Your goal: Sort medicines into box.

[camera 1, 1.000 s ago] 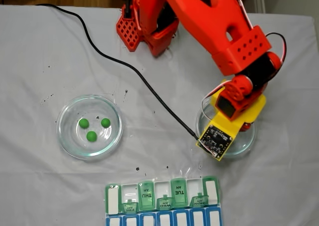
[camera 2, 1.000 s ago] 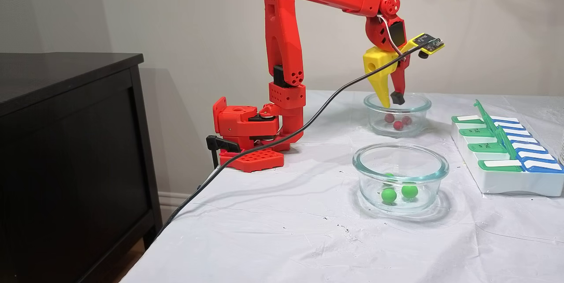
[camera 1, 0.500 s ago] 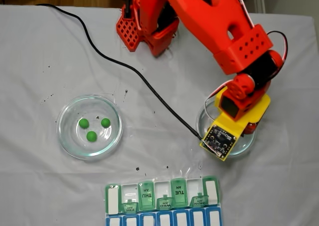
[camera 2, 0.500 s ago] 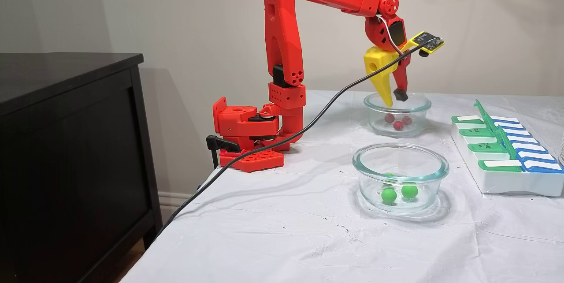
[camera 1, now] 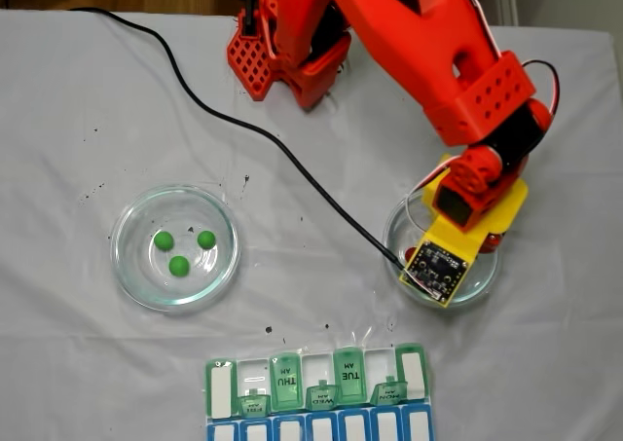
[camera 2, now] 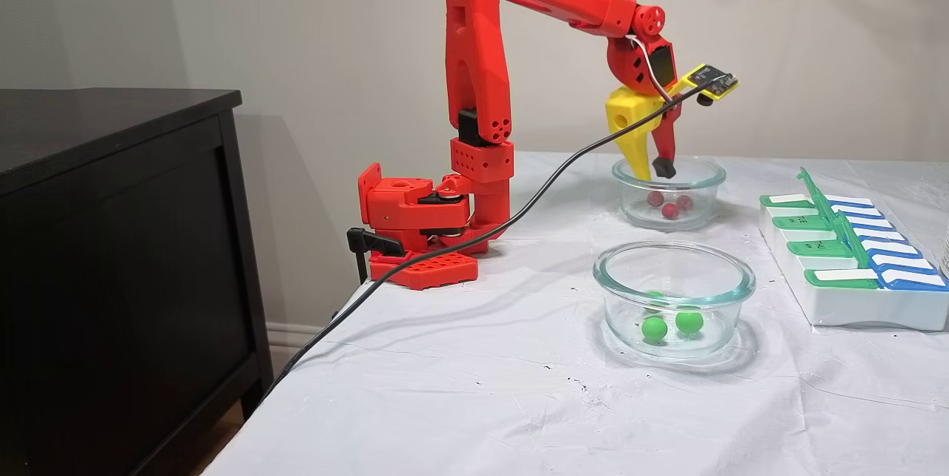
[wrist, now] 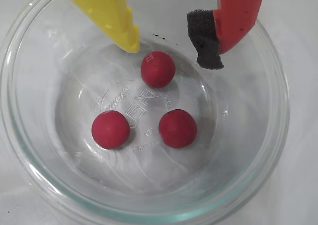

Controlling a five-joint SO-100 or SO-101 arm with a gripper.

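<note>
Compared with a second ago, the gripper (camera 2: 652, 170) sits at about the same height: its tips were at the rim of the far glass dish (camera 2: 704, 173) in the side fixed view and are still at rim level, inside the dish mouth. In the top-down fixed view the wrist assembly has shifted slightly rightward over that dish (camera 1: 481, 283).

In the wrist view the gripper (wrist: 171, 48) is spread apart and holds nothing, its yellow finger (wrist: 117, 16) at upper left and its red finger with a black foam pad (wrist: 204, 38) at upper right. There is clear space between the fingertips and the curved glass wall on both sides.

Three dark red balls lie loose on the dish bottom, apart from one another. The upper one (wrist: 158, 69) lies just below the gap between the fingers; the others sit at lower left (wrist: 110, 129) and lower centre (wrist: 177, 128).

Three green balls (camera 1: 179, 265) rest in the left dish (camera 1: 127, 266). The pill organizer (camera 1: 316, 390) lies at the bottom edge, with some green lids raised.
</note>
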